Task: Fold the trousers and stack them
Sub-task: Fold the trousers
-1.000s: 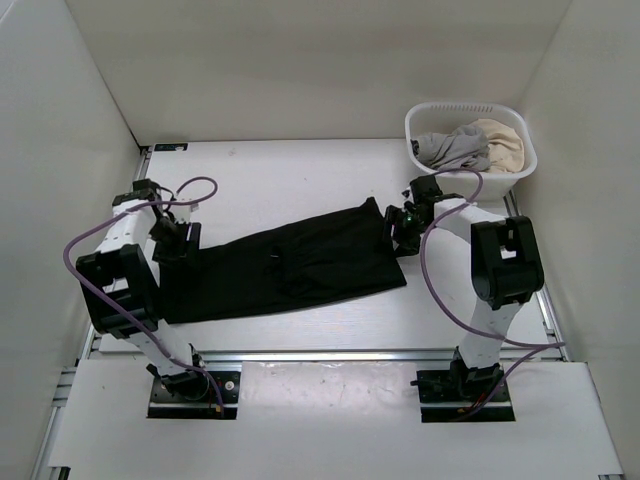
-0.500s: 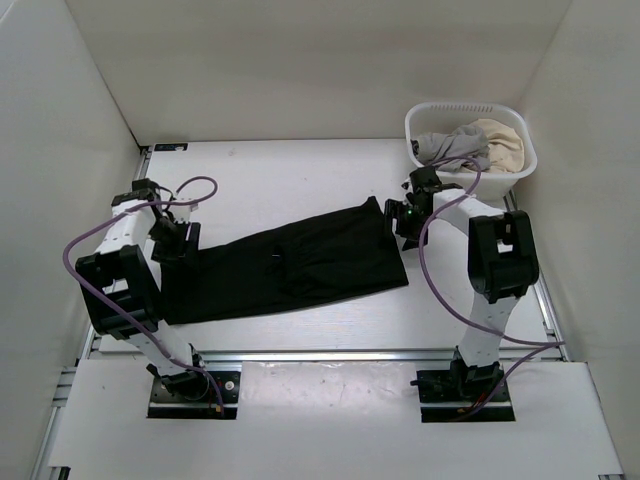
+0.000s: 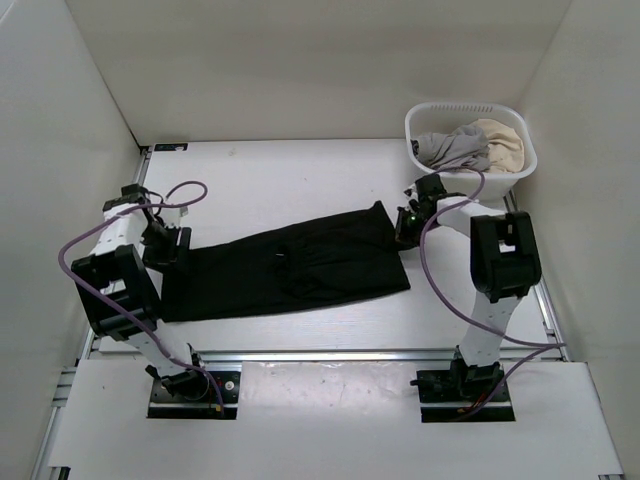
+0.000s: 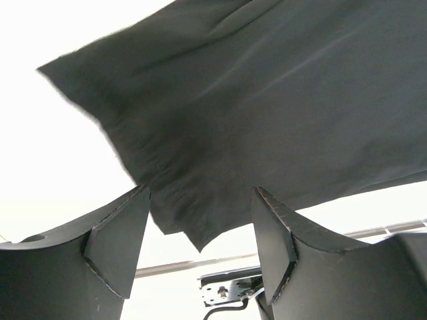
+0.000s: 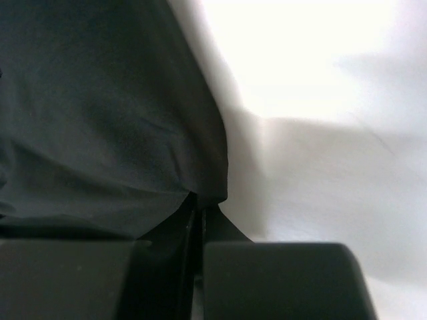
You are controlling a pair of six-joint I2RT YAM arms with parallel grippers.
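Note:
The black trousers (image 3: 290, 265) lie flat in a long band across the table (image 3: 300, 175), from left to right. My left gripper (image 3: 165, 245) hovers at their left end, open; in the left wrist view its fingers (image 4: 120, 247) stand wide apart just above the cuff corner of the trousers (image 4: 267, 100), holding nothing. My right gripper (image 3: 403, 225) is at the middle of the trousers' right edge. In the right wrist view the right gripper (image 5: 199, 207) has its jaws pressed together on the edge of the trousers (image 5: 100, 133).
A white laundry basket (image 3: 512, 165) with grey and beige clothes stands at the back right, close behind my right arm. White walls enclose the table on three sides. A metal rail (image 3: 320, 352) runs along the near edge.
The right gripper shut on the trousers' right edge. My left gripper has shifted a little to the left.

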